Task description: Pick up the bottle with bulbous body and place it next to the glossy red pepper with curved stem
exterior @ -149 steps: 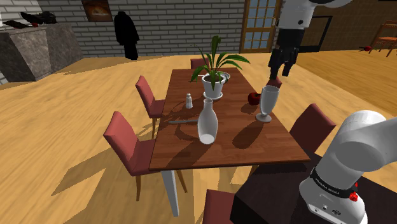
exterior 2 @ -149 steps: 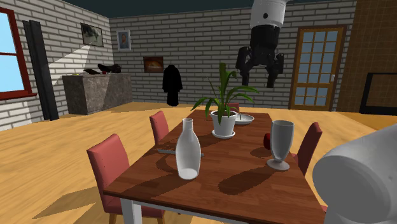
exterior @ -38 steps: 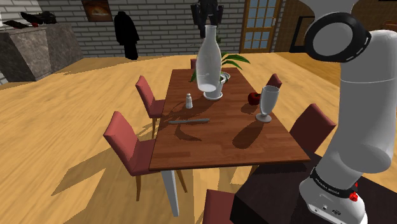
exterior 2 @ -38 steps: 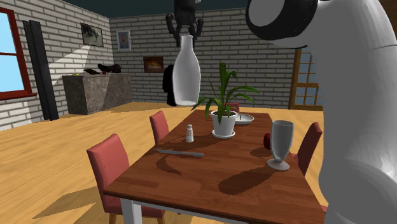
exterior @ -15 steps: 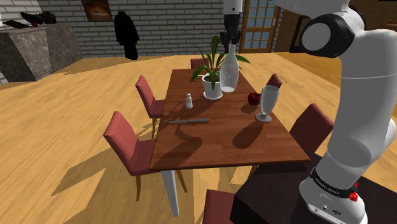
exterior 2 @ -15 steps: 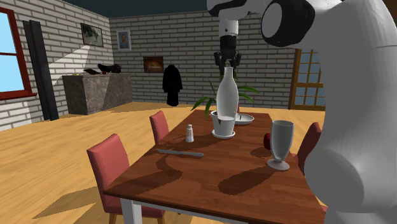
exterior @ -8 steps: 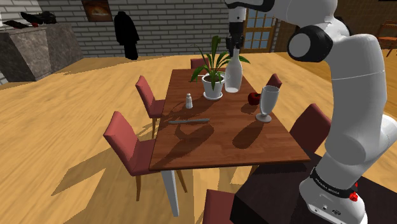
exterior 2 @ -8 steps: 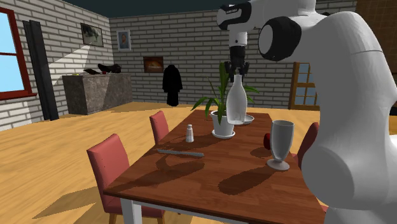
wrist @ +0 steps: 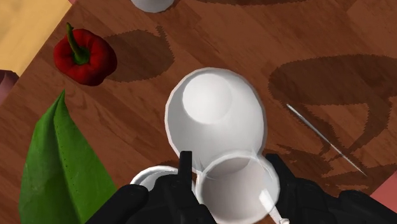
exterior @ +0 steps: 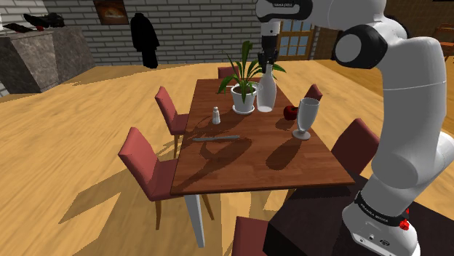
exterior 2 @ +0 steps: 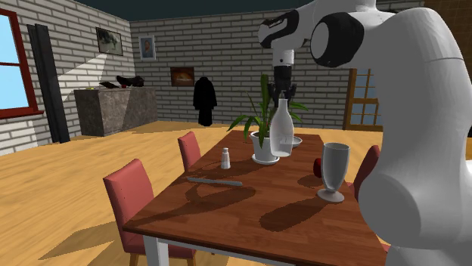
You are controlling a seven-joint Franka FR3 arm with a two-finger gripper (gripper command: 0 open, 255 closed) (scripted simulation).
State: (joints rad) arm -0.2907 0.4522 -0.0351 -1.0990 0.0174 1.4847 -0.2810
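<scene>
Bottle [exterior: 266,91] hangs upright by its neck from the black gripper [exterior: 268,60], low over the table [exterior: 240,160], between the potted plant [exterior: 244,87] and the red pepper [exterior: 290,112] in the shoulder view. Second exterior view: neck up, long axis vertical, base close to the wood. Wrist view: fingers [wrist: 283,181] clamp the rim; the pepper lies near, not touching. Placing looks under way; what remains is likely lowering and letting go.

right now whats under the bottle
Bare wooden table shows around the bottle held by the claw. The spot directly beneath is covered by its body, so whether it touches down is unclear.
</scene>
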